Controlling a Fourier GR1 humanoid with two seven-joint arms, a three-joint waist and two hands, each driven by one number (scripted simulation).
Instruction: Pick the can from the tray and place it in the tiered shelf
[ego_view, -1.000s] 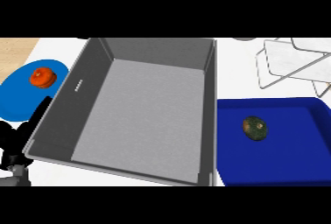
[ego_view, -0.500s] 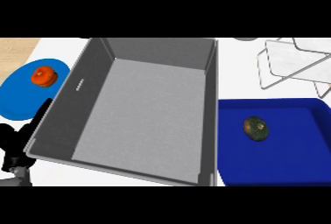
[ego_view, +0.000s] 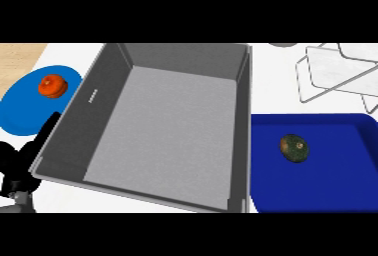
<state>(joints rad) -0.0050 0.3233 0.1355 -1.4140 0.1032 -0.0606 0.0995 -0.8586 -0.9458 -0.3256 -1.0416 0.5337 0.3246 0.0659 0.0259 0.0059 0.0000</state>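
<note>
Left hand resting at the counter's edge; a dark rounded thing sits alone in the blue tray.

At the far left, a blue plate (ego_view: 26, 107) carries a small orange-red fruit (ego_view: 52, 85) near its upper end. Just below it the robot's left hand (ego_view: 21, 162) shows black at the view's lower left, its fingers straight and pointing up along the outer wall of the big grey bin (ego_view: 240, 125), holding nothing. The bin fills the middle, tilted. To its right lies the blue tray (ego_view: 332, 195), and in it, toward the left side, a dark green-brown rounded object (ego_view: 294, 148), lying apart from the tray's walls. Above the tray stands the white wire tiered shelf (ego_view: 336, 75). The right hand is nowhere to be seen.
</note>
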